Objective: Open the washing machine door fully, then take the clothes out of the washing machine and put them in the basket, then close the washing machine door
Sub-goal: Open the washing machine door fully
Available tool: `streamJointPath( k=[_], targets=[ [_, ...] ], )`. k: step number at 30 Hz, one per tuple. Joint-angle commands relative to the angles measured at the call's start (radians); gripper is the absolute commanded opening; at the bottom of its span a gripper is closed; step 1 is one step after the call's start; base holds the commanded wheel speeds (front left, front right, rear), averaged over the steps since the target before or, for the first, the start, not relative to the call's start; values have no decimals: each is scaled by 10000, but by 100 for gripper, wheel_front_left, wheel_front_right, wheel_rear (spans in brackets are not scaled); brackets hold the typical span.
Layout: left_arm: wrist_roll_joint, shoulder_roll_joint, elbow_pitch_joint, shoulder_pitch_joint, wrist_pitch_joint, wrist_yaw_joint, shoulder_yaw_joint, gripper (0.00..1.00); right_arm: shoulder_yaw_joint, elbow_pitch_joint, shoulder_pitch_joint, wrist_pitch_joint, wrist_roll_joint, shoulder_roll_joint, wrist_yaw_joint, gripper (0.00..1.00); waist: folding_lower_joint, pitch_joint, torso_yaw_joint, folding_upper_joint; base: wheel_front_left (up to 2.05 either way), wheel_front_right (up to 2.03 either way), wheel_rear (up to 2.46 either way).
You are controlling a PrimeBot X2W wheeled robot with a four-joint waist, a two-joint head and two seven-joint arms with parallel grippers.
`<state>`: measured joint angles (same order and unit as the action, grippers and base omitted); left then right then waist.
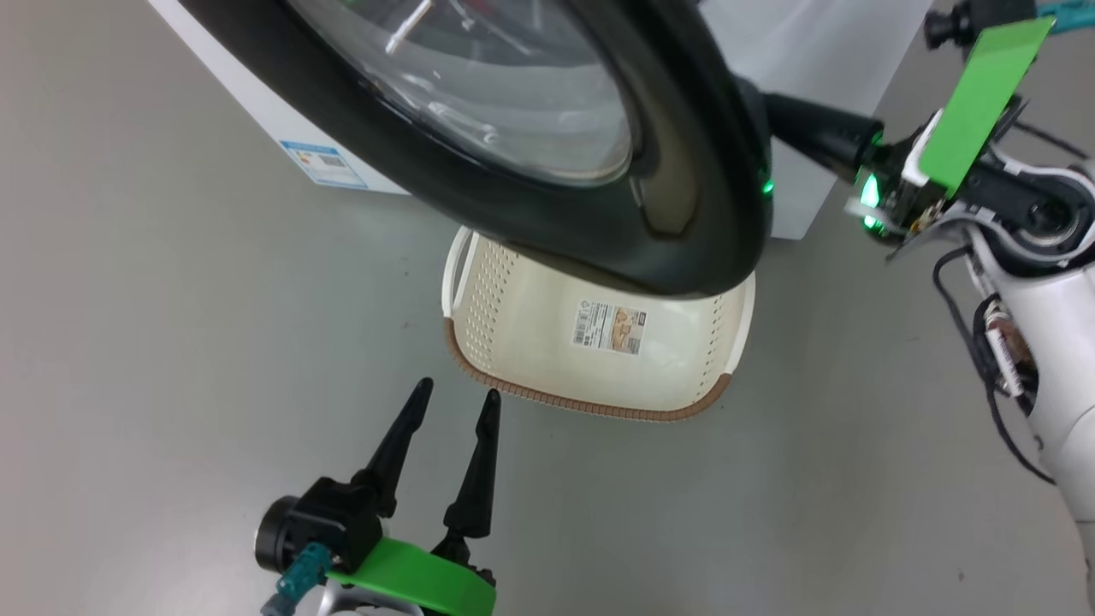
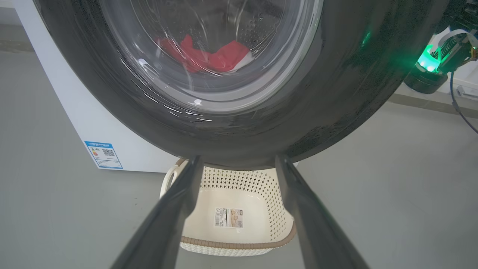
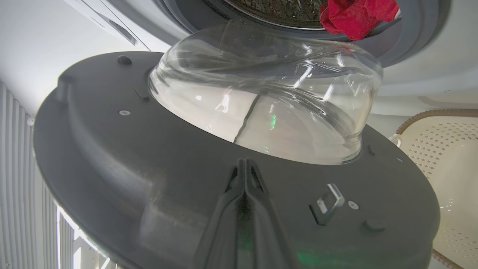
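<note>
Right hand (image 3: 244, 163) pinched closed against door (image 3: 112, 168) inner face

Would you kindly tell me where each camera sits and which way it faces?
Head view: on the head, looking down at the washing machine door and the basket; left end effector lower left, right end effector behind the door.
Left wrist view: faces the door's outer side, the clothes behind its glass; open fingers show.
Right wrist view: faces the door's inner side; shut fingers show.
Shared: both wrist views show door, clothes, basket.
</note>
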<state>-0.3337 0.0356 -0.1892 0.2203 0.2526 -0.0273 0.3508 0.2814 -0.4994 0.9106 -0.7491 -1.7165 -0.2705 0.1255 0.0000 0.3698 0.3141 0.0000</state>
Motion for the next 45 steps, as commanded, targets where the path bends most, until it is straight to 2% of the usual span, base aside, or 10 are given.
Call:
streamJointPath(
  k=[1,16,28,29,30,31,33,34,45],
  targets=[
    [72,147,183,-141,92,-43,-371,100,125,350,-233,-90,169,245,52,0,0,-191,-64,0,0,0,0],
    [132,147,232,-421,92,6,-521,100,609,1226,-1515,-855,553,917,52,0,0,-559,-24,0,0,0,0],
    [248,147,208,-505,92,52,-631,100,317,1120,-1765,-441,1022,1040,52,0,0,-745,-69,0,0,0,0],
    [265,147,200,-513,92,69,-647,100,289,1106,-1803,-348,1093,1038,52,6,0,-777,-91,0,0,0,0],
    [289,147,192,-521,92,94,-660,100,246,1094,-1842,-206,1180,1034,52,33,0,-800,-114,0,0,0,0],
    [318,147,176,-531,92,114,-677,100,214,1073,-1894,-84,1249,1040,52,55,0,-838,-143,0,0,0,0],
    [368,147,130,-540,92,158,-733,100,140,1058,-2031,129,1345,1032,52,91,0,-919,-201,0,0,0,0],
    [388,147,104,-543,92,189,-771,100,92,1042,-2117,242,1384,1018,52,100,0,-968,-228,0,0,0,0],
    [644,147,-30,-776,92,438,-1419,100,-204,1079,-3405,1353,1699,813,52,100,0,-1406,-740,0,0,0,0]
  ],
)
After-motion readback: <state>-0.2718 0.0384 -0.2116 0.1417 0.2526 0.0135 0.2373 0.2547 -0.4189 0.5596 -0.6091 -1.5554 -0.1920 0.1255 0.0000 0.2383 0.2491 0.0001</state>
